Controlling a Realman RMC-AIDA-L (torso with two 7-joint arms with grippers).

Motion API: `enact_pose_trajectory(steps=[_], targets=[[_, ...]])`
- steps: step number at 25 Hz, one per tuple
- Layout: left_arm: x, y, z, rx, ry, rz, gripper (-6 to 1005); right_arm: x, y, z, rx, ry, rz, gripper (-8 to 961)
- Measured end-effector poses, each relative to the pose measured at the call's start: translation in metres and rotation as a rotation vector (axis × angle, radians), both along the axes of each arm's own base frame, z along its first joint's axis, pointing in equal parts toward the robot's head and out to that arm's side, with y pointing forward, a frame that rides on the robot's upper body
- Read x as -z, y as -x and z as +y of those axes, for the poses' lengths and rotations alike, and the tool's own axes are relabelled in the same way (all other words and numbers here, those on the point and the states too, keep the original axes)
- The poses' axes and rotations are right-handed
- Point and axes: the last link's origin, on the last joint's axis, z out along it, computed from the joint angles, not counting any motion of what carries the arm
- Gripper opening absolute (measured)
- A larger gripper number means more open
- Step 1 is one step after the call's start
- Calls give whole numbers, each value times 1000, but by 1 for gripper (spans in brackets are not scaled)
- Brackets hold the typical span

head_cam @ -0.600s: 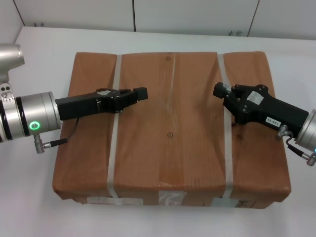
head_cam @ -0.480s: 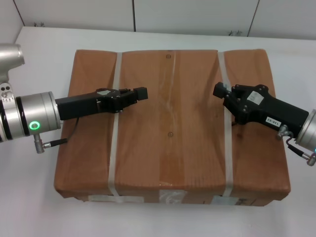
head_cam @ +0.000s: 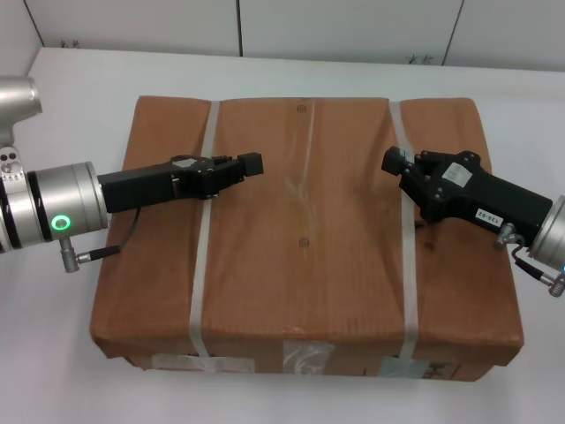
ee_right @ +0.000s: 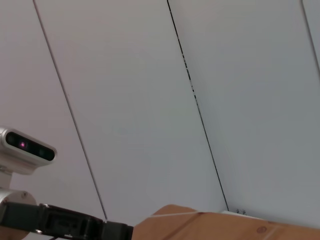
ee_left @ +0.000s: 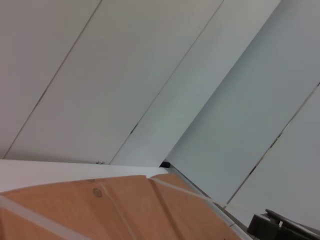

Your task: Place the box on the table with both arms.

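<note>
1. In your head view the box fills the middle of the frame and lies on the white table, which shows along the top and down both sides.
2. Two pale straps cross the box from far edge to near edge: one left of centre, one right of centre.
3. White labels and clear tape sit on the box's near side, along the bottom edge of the frame.
4. Your left gripper reaches in from the left, over the left strap in the upper half of the box top (whether its fingers are wide or narrow, you cannot tell here).
5. Your right gripper comes in from the right, at the right strap; its opening cannot be told either.
6. The left wrist view shows a corner of the box against wall panels.
</note>
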Motion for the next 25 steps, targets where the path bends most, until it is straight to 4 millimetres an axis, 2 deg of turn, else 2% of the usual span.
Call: enact_pose_trajectory(steps=[7, 14, 25], targets=[[1, 3, 2, -13, -14, 22, 63, 1, -1, 2, 13, -1, -12, 60], [11, 8, 7, -35, -48, 85, 62, 11, 0, 10, 31, 4, -60, 68], [36, 17, 13, -83, -90, 218, 61, 29, -6, 23, 146, 30, -153, 80]])
